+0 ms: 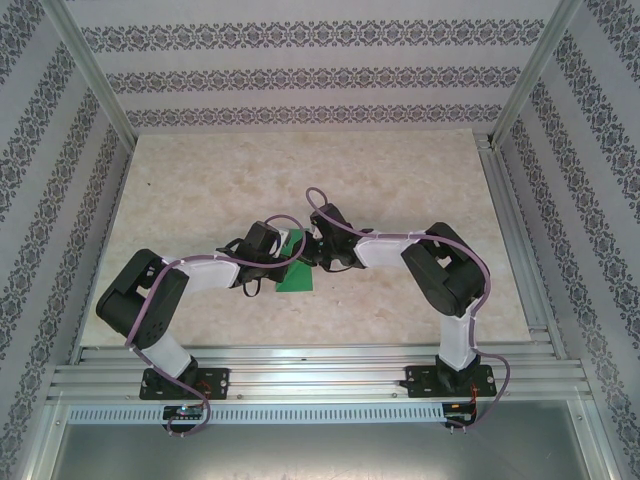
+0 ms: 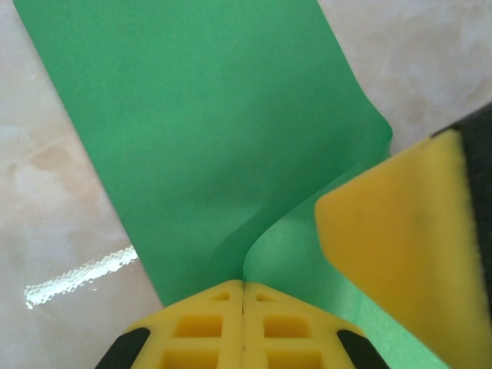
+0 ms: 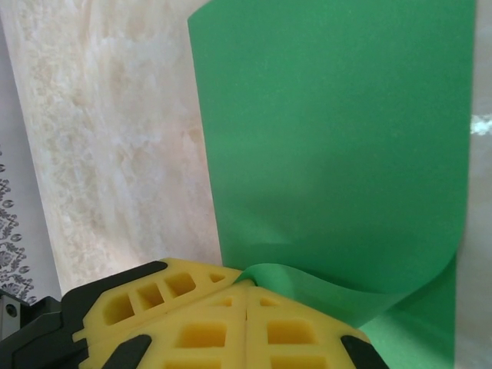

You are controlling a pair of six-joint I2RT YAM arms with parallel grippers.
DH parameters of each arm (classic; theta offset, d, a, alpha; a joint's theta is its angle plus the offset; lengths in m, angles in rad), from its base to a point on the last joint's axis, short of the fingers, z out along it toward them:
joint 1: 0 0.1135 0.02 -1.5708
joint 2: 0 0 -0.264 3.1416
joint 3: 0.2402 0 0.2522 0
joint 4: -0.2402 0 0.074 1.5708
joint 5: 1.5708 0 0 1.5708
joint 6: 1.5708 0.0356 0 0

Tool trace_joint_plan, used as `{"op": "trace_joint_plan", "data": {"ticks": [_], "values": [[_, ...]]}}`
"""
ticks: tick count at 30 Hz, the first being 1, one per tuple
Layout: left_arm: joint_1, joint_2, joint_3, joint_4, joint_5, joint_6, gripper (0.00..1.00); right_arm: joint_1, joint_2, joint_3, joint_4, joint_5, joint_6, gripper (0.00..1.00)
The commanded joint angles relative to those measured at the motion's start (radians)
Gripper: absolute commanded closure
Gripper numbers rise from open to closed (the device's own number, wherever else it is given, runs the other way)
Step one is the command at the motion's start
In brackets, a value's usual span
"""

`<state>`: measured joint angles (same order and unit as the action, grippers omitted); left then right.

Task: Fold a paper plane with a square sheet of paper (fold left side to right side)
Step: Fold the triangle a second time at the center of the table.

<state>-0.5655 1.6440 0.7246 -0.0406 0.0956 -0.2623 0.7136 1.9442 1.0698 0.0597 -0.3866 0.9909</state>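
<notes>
The square sheet of paper point(image 1: 296, 276) is bright green and lies on the table's middle, between the two arms. One edge of the sheet point(image 2: 207, 131) curls up off the table. My left gripper point(image 2: 244, 283) is shut on that raised edge, the paper running up from between its yellow fingers. My right gripper point(image 3: 246, 286) is shut on the curled edge of the sheet point(image 3: 330, 138) too. The two grippers meet over the paper, left point(image 1: 281, 254) and right point(image 1: 318, 250). A yellow finger of the right gripper point(image 2: 400, 246) crowds the left wrist view. No folded plane shape shows.
The marble-patterned table point(image 1: 400, 180) stretches back to patterned walls. Aluminium rails point(image 1: 320, 365) run along the near edge, and another rail point(image 1: 515, 230) along the right side. A white glare spot point(image 2: 81, 273) shines on the table left of the paper.
</notes>
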Motion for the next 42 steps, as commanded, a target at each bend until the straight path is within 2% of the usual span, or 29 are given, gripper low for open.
{"op": "trace_joint_plan", "data": {"ticks": [1,26,31,36,39,42], "values": [[-0.016,0.017,-0.025,-0.054,-0.013,0.000,0.97,0.012,0.018,0.028,-0.029,0.030,-0.011,1.00],[-0.031,0.013,-0.039,-0.042,-0.012,-0.005,0.96,0.026,0.071,0.046,-0.152,0.054,-0.092,1.00],[-0.031,-0.050,-0.025,-0.074,-0.012,-0.024,0.86,0.030,0.082,0.043,-0.176,0.061,-0.109,1.00],[-0.015,-0.222,-0.035,-0.118,-0.002,-0.058,0.62,0.029,0.075,0.020,-0.171,0.065,-0.110,1.00],[0.011,-0.326,-0.071,-0.110,0.061,-0.084,0.61,0.030,0.072,0.018,-0.170,0.063,-0.110,1.00],[0.020,-0.360,-0.105,-0.071,0.163,-0.122,0.69,0.029,0.070,0.019,-0.170,0.066,-0.113,1.00]]}}
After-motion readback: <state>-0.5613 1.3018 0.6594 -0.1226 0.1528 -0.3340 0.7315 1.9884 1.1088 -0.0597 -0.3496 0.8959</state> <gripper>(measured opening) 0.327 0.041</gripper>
